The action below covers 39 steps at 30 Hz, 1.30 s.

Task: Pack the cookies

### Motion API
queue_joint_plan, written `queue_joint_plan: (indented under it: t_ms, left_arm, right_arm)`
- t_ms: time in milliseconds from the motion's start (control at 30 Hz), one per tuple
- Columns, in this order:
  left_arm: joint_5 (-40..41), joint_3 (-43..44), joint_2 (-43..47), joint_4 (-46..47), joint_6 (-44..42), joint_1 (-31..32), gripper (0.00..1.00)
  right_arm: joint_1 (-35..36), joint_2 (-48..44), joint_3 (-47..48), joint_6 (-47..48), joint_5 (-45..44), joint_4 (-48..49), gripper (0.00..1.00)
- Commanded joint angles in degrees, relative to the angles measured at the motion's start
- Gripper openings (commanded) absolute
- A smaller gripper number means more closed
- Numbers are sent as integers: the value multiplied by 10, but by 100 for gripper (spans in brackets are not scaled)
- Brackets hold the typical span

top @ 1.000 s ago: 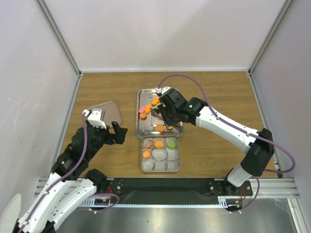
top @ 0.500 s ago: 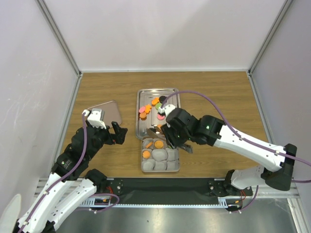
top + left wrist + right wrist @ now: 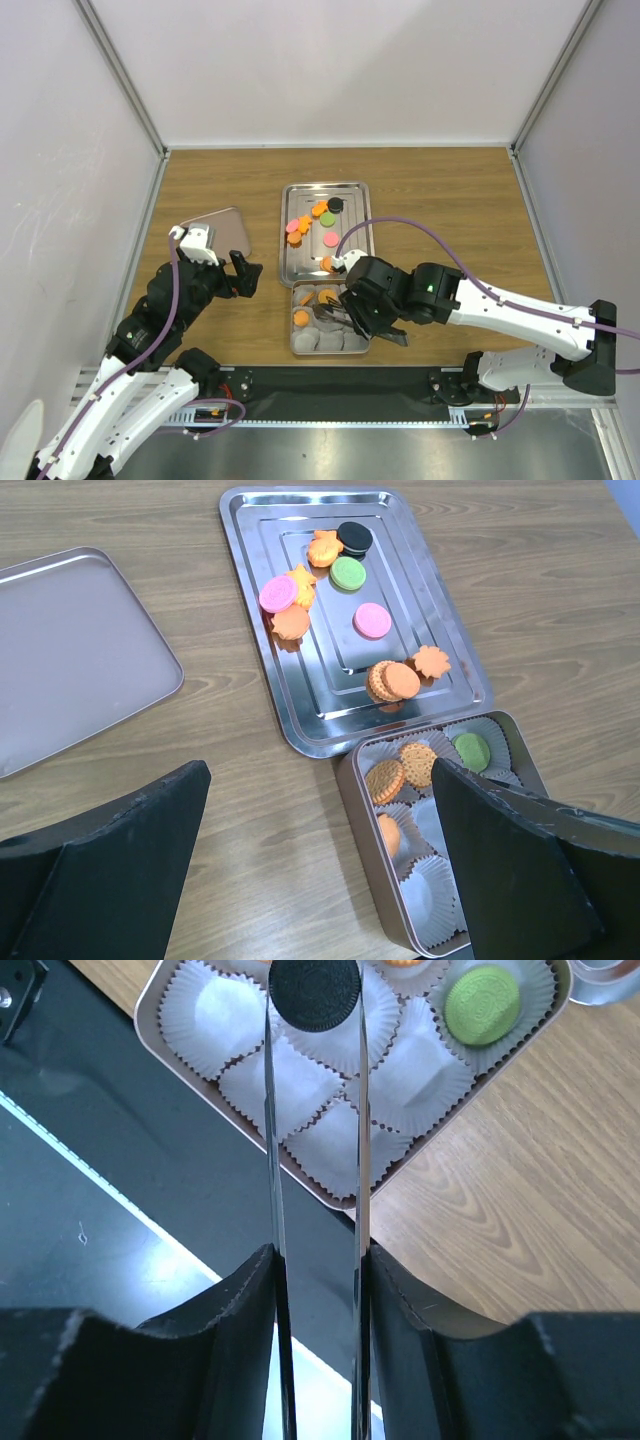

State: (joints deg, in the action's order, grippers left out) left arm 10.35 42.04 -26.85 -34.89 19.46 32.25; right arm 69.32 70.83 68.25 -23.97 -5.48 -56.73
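Observation:
My right gripper (image 3: 316, 1260) is shut on a pair of metal tongs (image 3: 272, 1140). The tong tips pinch a black cookie (image 3: 315, 993) above the white paper cups (image 3: 280, 1085) of the tan box (image 3: 190, 1070). A green cookie (image 3: 483, 1005) lies in a corner cup. From above, the right gripper (image 3: 345, 310) hangs over the box (image 3: 292, 325). More cookies, orange, pink, green and black (image 3: 354, 537), lie on the steel tray (image 3: 300, 700). Two orange sandwich cookies (image 3: 384, 780) sit in the box's far cups. My left gripper (image 3: 318, 780) is open over bare wood, left of the box.
The box lid (image 3: 228, 235) lies flat on the wood left of the tray (image 3: 300, 270). The black strip along the table's near edge (image 3: 150, 1210) runs just in front of the box's near side. White walls close in the table.
My right arm has swung from the tray's far end toward me, carrying the black cookie in the tongs to above the box. The left arm has not moved.

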Motion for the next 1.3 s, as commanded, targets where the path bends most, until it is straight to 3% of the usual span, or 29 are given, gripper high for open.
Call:
queue_joint_plan:
  t_ms: [0, 733, 1000, 1100, 1267]
  left_arm:
    - [4, 1, -1, 11, 4, 4, 100]
    - [6, 1, 0, 10, 5, 6, 100]
    - [7, 1, 0, 11, 5, 6, 100]
    - [5, 0, 0, 10, 5, 7, 100]
    - [6, 1, 0, 10, 5, 7, 100]
  right_arm:
    - [9, -14, 3, -13, 3, 13, 43]
    - [16, -5, -8, -17, -16, 2, 53]
    - [16, -4, 22, -14, -36, -12, 52]
    - [-7, 0, 62, 4, -50, -18, 50]
    - [-115, 27, 102, 73, -31, 20, 49]
